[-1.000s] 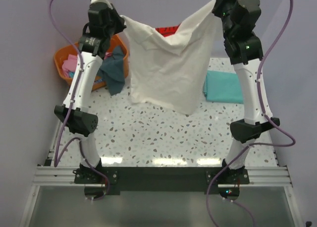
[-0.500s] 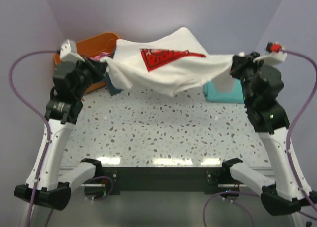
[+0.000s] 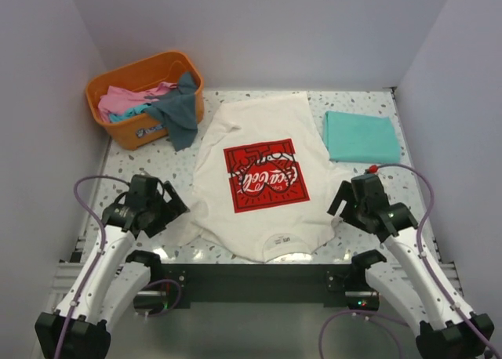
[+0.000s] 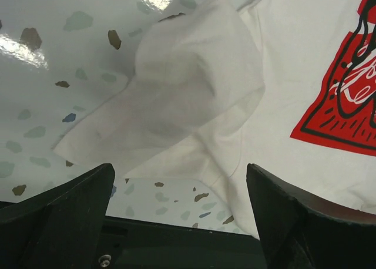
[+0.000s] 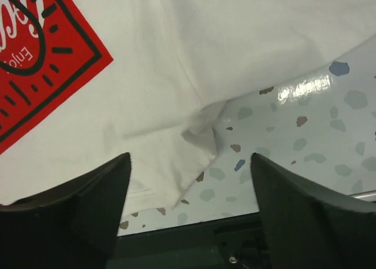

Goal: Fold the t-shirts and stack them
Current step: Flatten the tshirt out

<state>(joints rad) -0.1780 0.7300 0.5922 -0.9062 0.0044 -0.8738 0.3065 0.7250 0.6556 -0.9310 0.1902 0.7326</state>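
left arm (image 3: 106, 259), right arm (image 3: 421, 270): white links, black joints, black wedge fingers (image 4: 59, 216). Lilac cable (image 3: 76, 190) loops off each. Red tab (image 3: 372, 169) on right wrist

My top cam sits above and behind my arm bases, looking down on the whole table (image 3: 157, 171) from fairly far off. Both wrist cams hang low and close, aimed at the tabletop: the left one on the cream-white tee's (image 3: 259, 132) near-left sleeve, the right one on what I think is the near-right sleeve. All three catch its red print (image 3: 264, 175).
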